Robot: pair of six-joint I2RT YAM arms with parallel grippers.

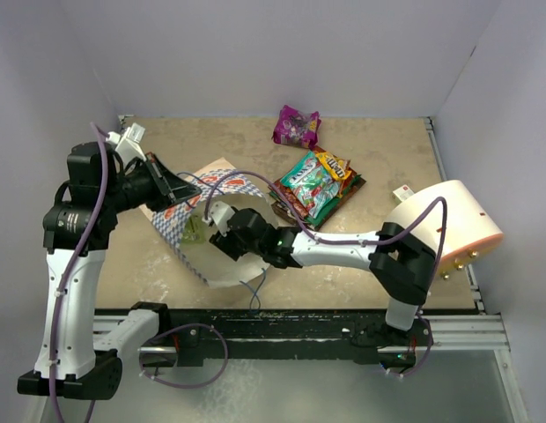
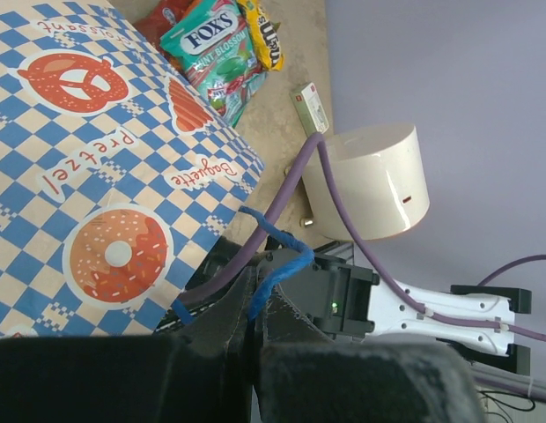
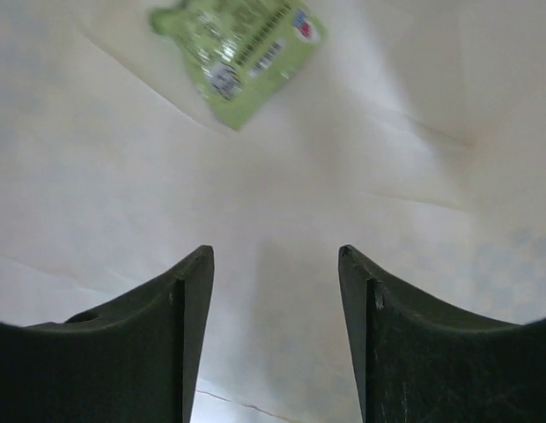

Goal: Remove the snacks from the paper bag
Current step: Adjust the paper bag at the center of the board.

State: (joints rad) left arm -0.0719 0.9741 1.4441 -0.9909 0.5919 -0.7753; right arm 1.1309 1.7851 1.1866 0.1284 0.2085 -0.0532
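Observation:
The paper bag lies on its side left of centre, its mouth toward my right arm. My left gripper is shut on the bag's blue string handle, pinched between its fingers. My right gripper is open and reaches into the bag's mouth. In the right wrist view it is empty over the white inside of the bag, with a small pale green packet lying ahead of it. A pile of snacks with a green FOX'S packet and the M&M's pouch lies right of the bag. A magenta packet lies at the back.
A large cream-peach cylinder lies at the right edge, beside my right arm's elbow. A small white box sits just left of it. Purple cables loop over the bag and both arms. Walls close the table at back and sides.

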